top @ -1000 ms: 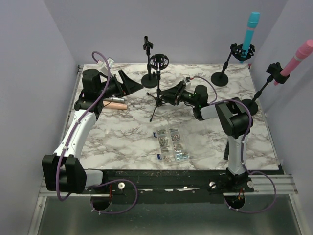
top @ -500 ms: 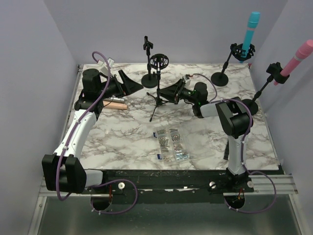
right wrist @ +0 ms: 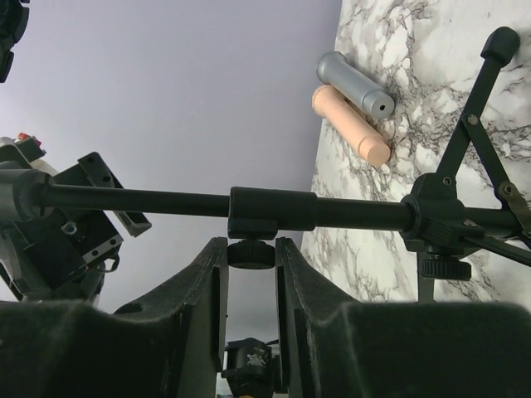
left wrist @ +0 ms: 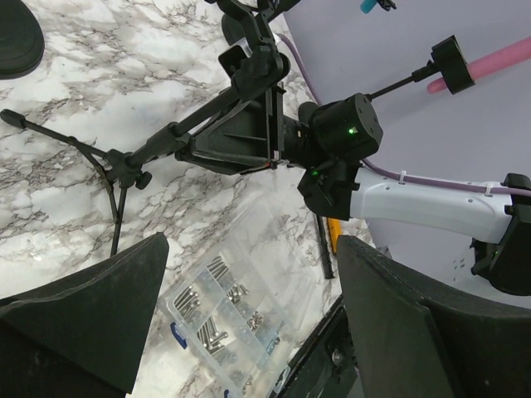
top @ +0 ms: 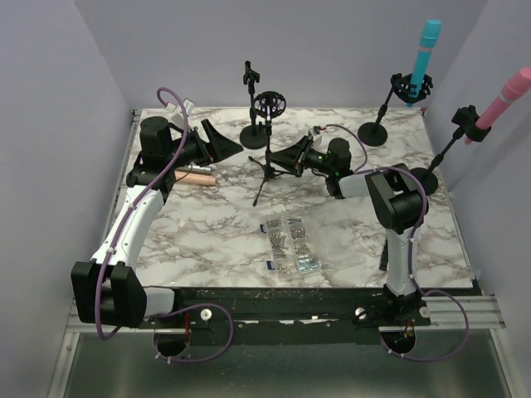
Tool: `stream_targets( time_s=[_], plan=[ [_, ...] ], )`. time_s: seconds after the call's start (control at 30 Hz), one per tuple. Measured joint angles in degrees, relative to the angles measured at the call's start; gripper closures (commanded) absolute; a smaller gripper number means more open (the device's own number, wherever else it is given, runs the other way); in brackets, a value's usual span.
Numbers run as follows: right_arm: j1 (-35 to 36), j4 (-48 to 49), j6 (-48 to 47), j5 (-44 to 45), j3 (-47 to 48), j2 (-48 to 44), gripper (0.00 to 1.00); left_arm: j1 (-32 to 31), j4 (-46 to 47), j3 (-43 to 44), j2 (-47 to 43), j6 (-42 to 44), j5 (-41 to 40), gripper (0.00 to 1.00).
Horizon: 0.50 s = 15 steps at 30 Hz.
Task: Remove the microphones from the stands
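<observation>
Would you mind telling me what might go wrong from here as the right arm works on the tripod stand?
1. The right fingers appear to pinch only the small knob under the tripod stand pole, so the grip may slip or merely turn the knob.
2. The left gripper hangs open, away from the stand, so nothing braces it. A pull could tip the tripod towards the screw box.

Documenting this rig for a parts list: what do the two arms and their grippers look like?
The left arm and right arm share white links, black joints and looping purple cables. The left gripper and right gripper are black, with broad wedge-shaped fingers. Green lights glow on the right wrist.
</observation>
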Motion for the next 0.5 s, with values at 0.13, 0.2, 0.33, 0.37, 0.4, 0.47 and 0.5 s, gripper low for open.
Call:
stream_targets(
  time_s=[0.13, 0.2, 0.33, 0.37, 0.4, 0.47, 0.5],
  plan=[
    [0.02, -2.14, -3.41, 0.26, 0.00, -0.83, 1.00, 0.00, -0.31, 0.00, 0.00, 0.07, 0.00, 0.17],
    [0.07, -5.33, -6.73, 1.07, 0.11, -2.10, 1.00, 0.00, -0.28, 0.00, 0.00, 0.07, 0.00, 0.17],
    [0.68, -18.21, -19.43, 5.29, 1.97, -6.47, 1.00, 0.00, -0.31, 0.00, 0.00, 0.04, 0.00, 0.17],
    [1.01, -21.57, -23.02, 7.32, 2.67, -7.54, 1.00, 0.00, -0.31, 0.00, 0.00, 0.04, 0.00, 0.17],
    [1.36, -24.44, -26.43, 9.60, 3.23, -8.52, 1.00, 0.00, -0.31, 0.00, 0.00, 0.04, 0.00, 0.17],
    [2.38, -29.05, -32.83, 14.67, 3.96, -10.47, 1.00, 0.00, -0.31, 0.00, 0.00, 0.04, 0.00, 0.17],
    [3.02, -30.99, -35.80, 17.20, 4.04, -11.43, 1.00, 0.00, -0.31, 0.00, 0.00, 0.07, -0.02, 0.17]
  ],
)
